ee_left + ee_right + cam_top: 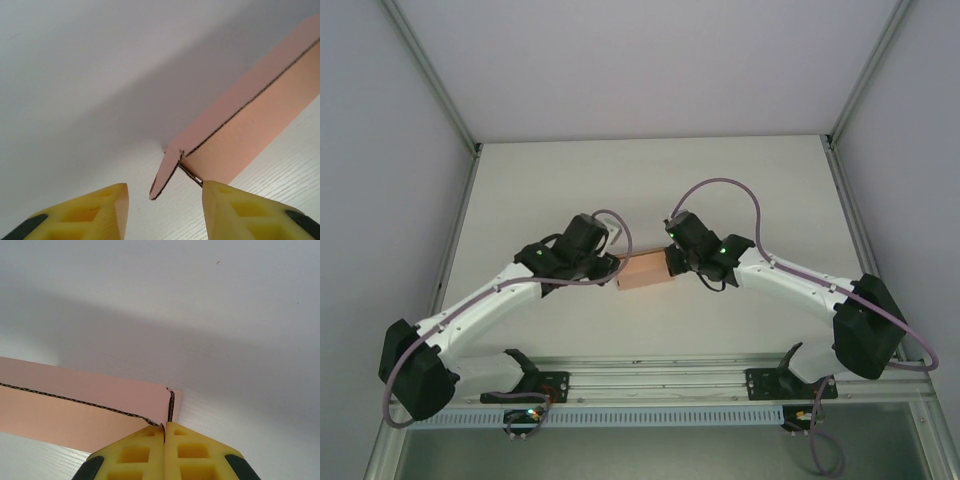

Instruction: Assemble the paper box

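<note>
The paper box (643, 274) is held up above the middle of the table, between both arms, its long axis running left to right, a salmon-pink folded card shell. The right gripper (165, 429) is pinching the box's right end, fingers closed on card. The left gripper (165, 192) is gaping at the left end, straddling a small loose flap (164, 176).

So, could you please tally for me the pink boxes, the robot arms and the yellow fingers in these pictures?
Pink paper box: 1
Robot arms: 2
Yellow fingers: 4
Total: 7
</note>
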